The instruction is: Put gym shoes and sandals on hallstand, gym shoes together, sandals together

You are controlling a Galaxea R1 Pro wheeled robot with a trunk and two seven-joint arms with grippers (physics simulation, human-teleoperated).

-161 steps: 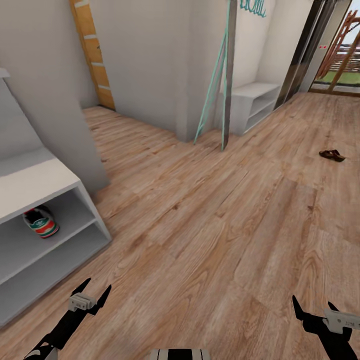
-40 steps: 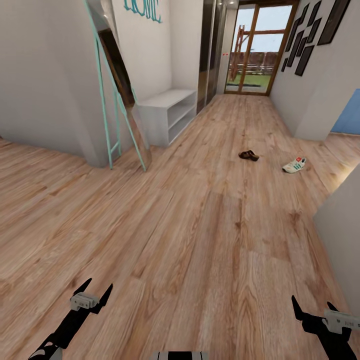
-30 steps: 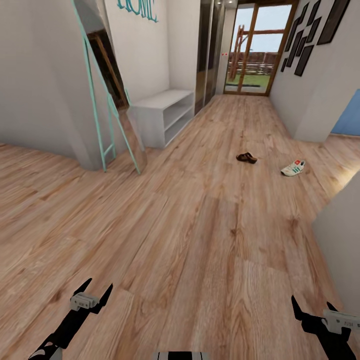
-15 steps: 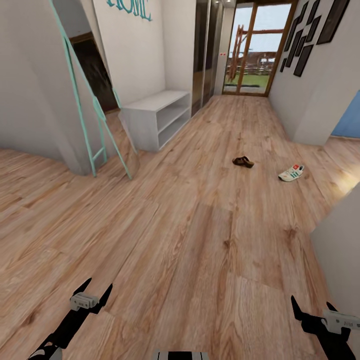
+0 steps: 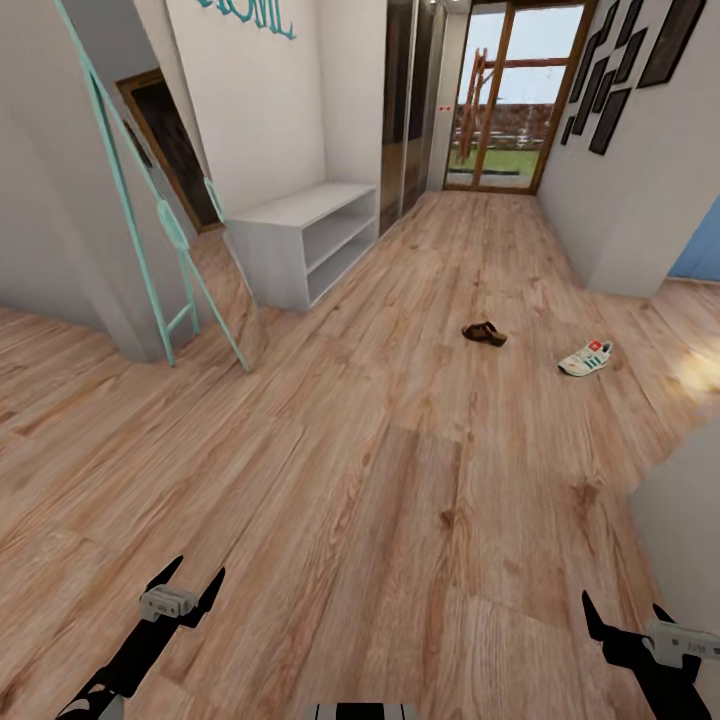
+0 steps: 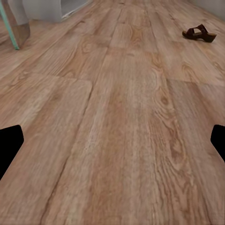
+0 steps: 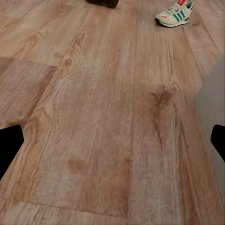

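Corridor floor [image 5: 380, 480] of pale wood planks stretches ahead of the robot, with one brown sandal [image 5: 484, 333] lying right of centre in the head view and one white sneaker [image 5: 586, 358] with green stripes further right, the two well apart from each other. Both arms hang low at the bottom of the frame: the left gripper [image 5: 190, 590] at lower left and the right gripper [image 5: 622, 620] at lower right, each with its fingers spread apart and holding nothing. The grey shoe rack [image 5: 300, 235] stands against the wall at upper left, beside a leaning mirror [image 5: 150, 200] with a mint-green frame; its top and the shelf openings facing the camera look bare from here. A glass door [image 5: 505, 95] closes the far end of the hall at top centre. The left wrist view catches the sandal [image 6: 199, 33] far off across the boards, and the right wrist view catches the sneaker [image 7: 175, 12] likewise. The robot appears to be on the approach leg, with no shoe yet within reach. The next move likely calls for rolling closer to one of the two shoes, then lowering an open gripper over it.
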